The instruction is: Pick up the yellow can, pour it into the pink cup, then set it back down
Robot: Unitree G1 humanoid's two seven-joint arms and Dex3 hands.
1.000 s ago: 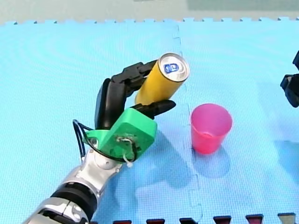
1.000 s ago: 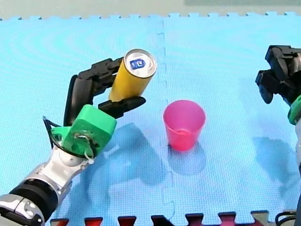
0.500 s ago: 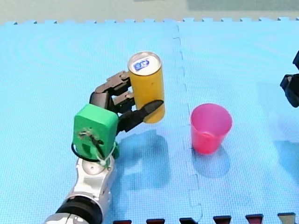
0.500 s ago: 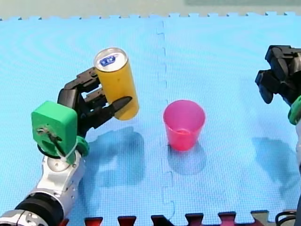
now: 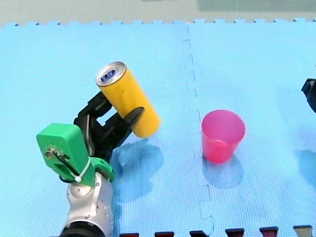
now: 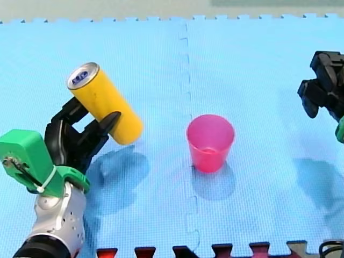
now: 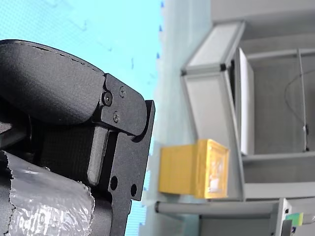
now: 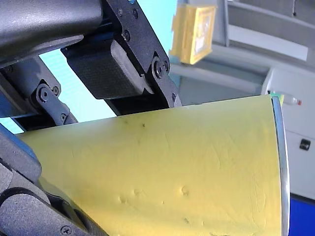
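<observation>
Left hand (image 6: 75, 138) clamps its fingers round the yellow can (image 6: 105, 105), held above the blue mat (image 6: 258, 54). The can leaned toward the cup a second ago and now tips away, top up and left. Pouring looks finished; set-down remains. Pink cup (image 6: 210, 142) stands well apart, unmoved. Right hand (image 6: 324, 83), curled and empty, sits slightly nearer the right edge.

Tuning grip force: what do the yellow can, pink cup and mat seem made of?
The yellow can, in the left hand: likely painted metal, silvery rim, small dents. The pink cup: probably translucent glossy plastic. The mat: seemingly foam, matte, textured, interlocking edges. The right hand hangs at the right.
</observation>
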